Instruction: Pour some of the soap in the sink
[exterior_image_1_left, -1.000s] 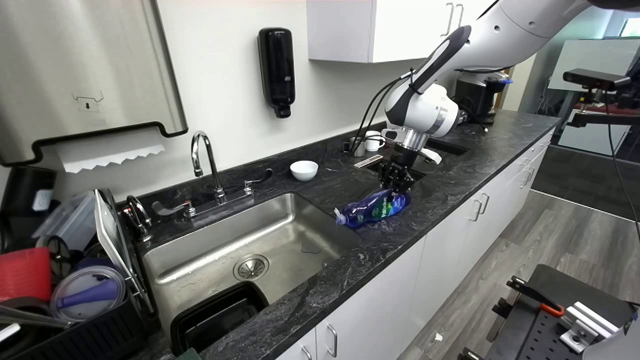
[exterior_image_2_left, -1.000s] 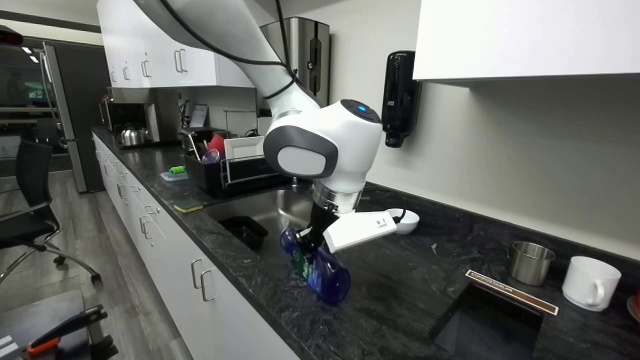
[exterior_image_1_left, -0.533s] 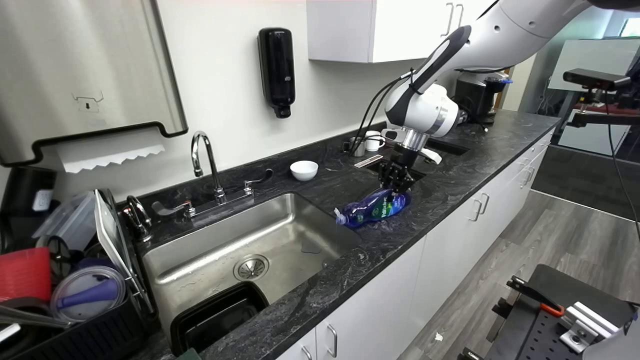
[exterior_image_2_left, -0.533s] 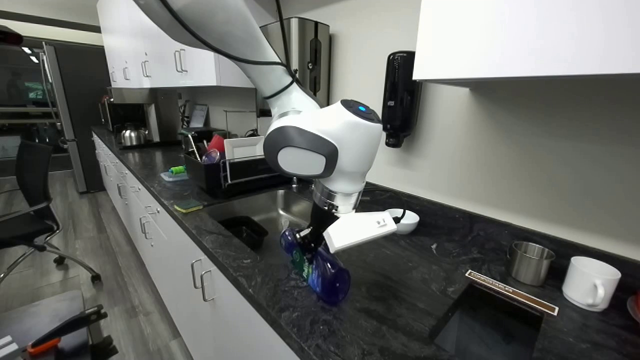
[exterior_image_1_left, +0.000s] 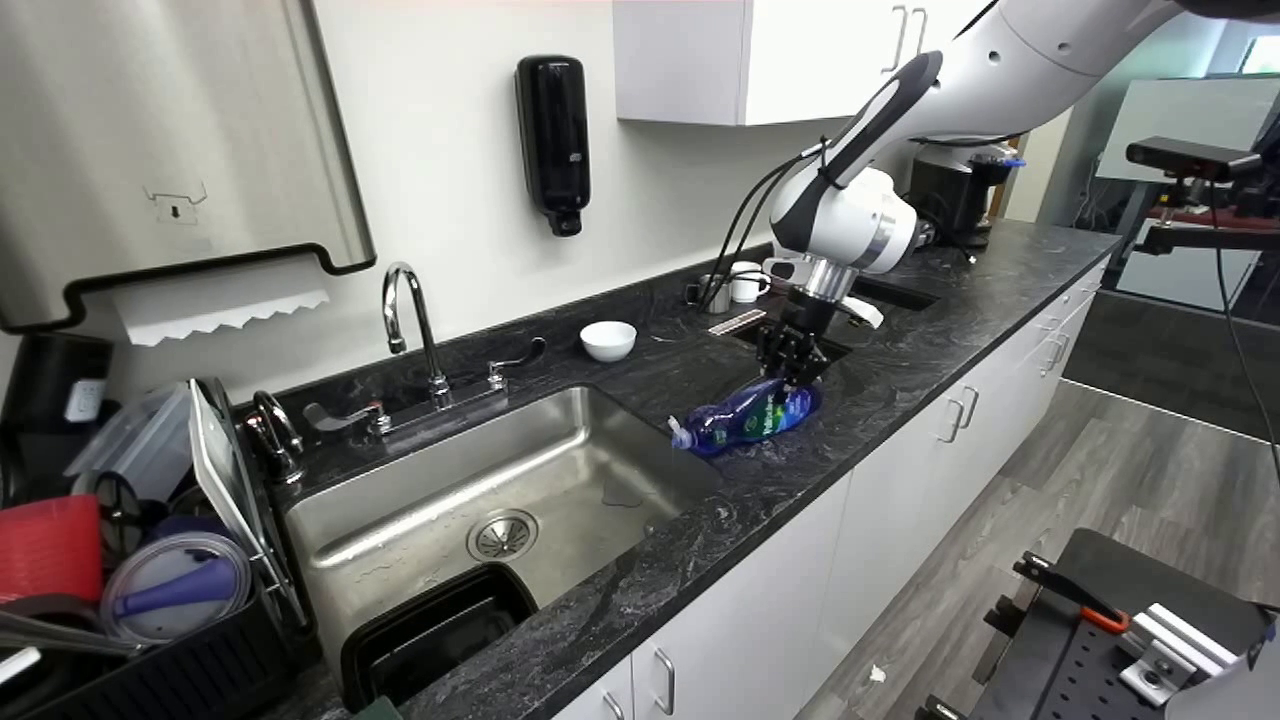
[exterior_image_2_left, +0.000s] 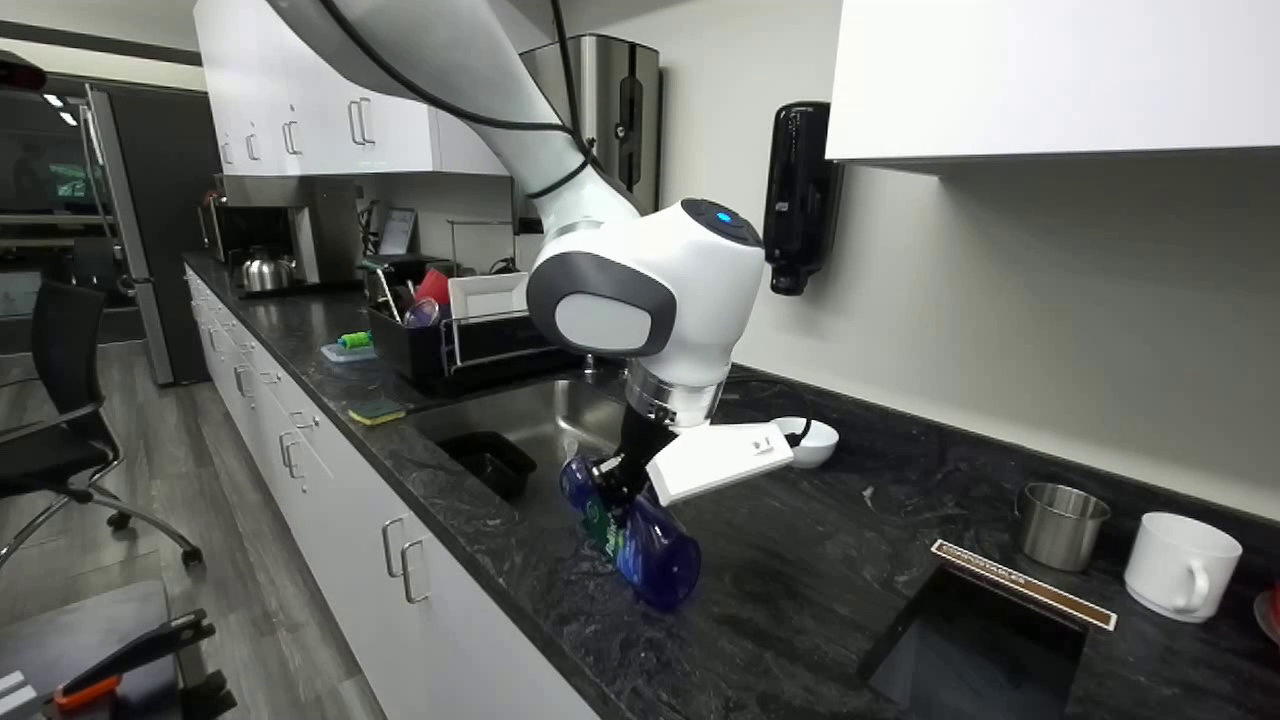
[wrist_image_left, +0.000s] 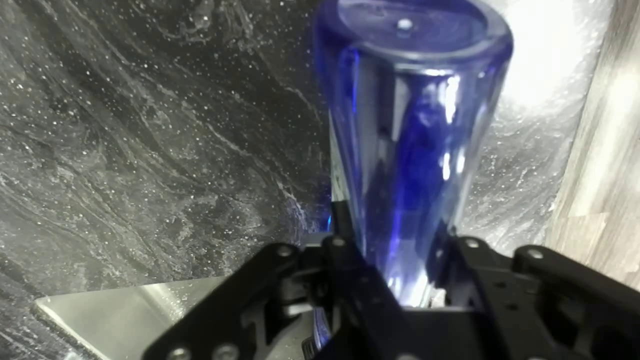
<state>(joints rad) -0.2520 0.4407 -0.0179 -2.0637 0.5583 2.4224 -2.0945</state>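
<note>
I was working in a kitchen: my feeds showed a sink (exterior_image_1_left: 570, 480) set into a dark counter (exterior_image_2_left: 780, 590), a dish rack (exterior_image_2_left: 405, 348), kettle (exterior_image_2_left: 267, 271) and mug (exterior_image_2_left: 1165, 555) on it, and white cupboards (exterior_image_2_left: 330, 120) above. The wall dispenser (exterior_image_1_left: 555, 140), the slot (exterior_image_2_left: 985, 650) labelled "COMPOSTABLES", the swivel chair (exterior_image_2_left: 65, 365) and the whiteboard (exterior_image_1_left: 1190, 125) made it look like a shared workplace one.
</note>
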